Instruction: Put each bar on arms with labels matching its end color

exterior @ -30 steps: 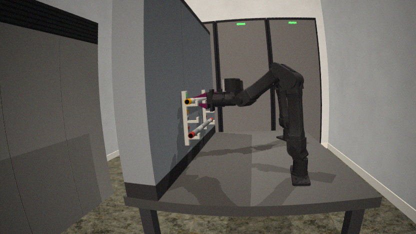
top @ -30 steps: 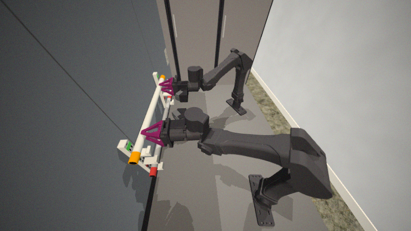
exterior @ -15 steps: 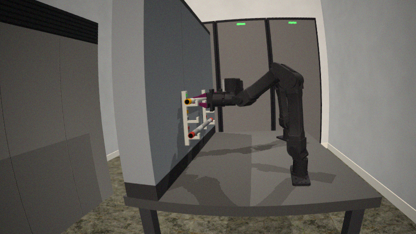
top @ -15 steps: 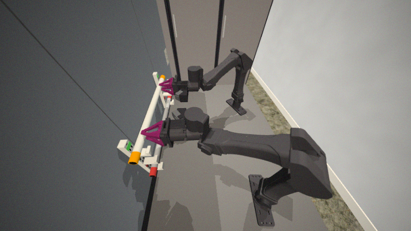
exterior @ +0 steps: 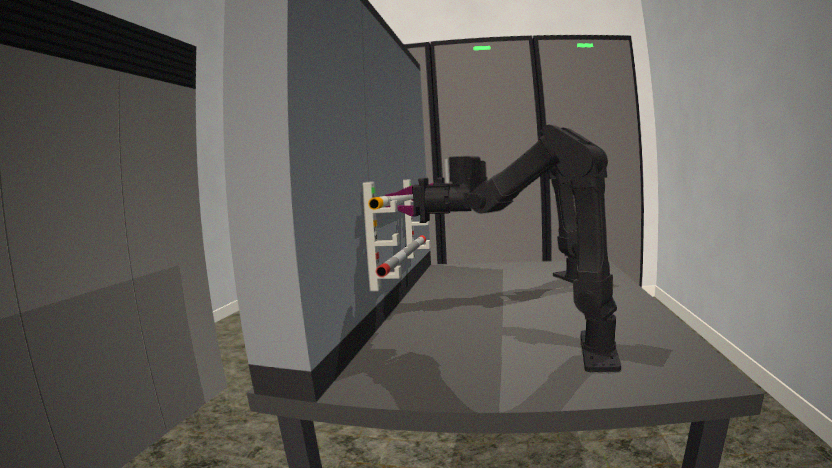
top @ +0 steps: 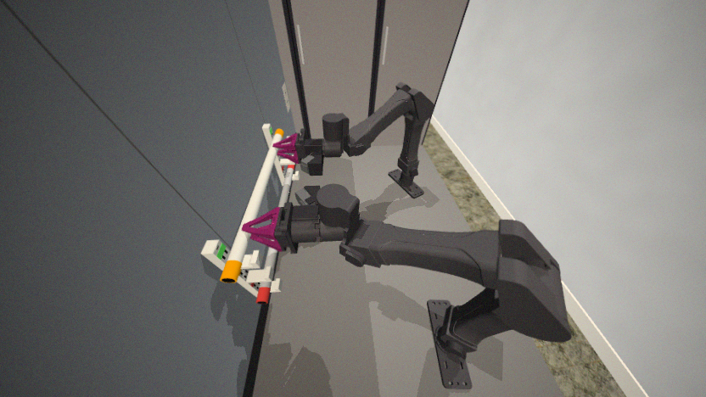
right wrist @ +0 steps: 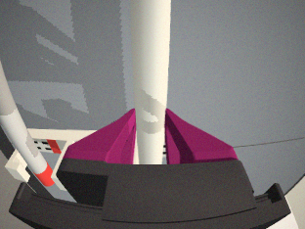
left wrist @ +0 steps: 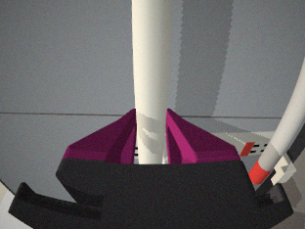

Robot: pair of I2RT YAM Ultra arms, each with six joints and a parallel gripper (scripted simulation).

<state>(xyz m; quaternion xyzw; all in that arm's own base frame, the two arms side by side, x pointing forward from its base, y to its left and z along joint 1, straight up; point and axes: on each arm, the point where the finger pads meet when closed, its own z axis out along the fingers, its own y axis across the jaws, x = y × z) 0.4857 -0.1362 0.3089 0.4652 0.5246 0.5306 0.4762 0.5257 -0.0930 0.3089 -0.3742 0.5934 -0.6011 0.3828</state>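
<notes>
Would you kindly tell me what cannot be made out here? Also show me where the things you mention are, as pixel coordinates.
- Exterior: the right gripper's [top: 276,146] [right wrist: 151,112] hold, blocked by the left gripper [top: 246,230] [exterior: 394,201] [left wrist: 152,112].
- Top: part of the red-ended bar [top: 270,259] [exterior: 405,254] [left wrist: 288,117] [right wrist: 20,134], behind the left gripper.
- Wrist views: both painted ends of the orange-ended bar [top: 257,192] [exterior: 390,201] [left wrist: 152,59] [right wrist: 152,59], cut off by the top edge or behind gripper bodies.

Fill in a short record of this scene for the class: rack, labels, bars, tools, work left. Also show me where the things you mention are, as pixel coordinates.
rack: white, three pairs of arms
labels, top down: green [top: 221,250] [exterior: 372,190], orange [exterior: 374,223], red [exterior: 377,256]
orange bar [top: 256,192] [exterior: 385,201] [left wrist: 152,59] [right wrist: 152,59]: at green pair
red bar [top: 263,295] [exterior: 403,254] [left wrist: 288,127] [right wrist: 17,132]: on red pair, matching
left tool [top: 248,232] [exterior: 393,201] [left wrist: 152,113]: shut on orange bar
right tool [top: 276,148] [right wrist: 150,114]: shut on orange bar
work left: orange bar to orange pair, then release
</notes>
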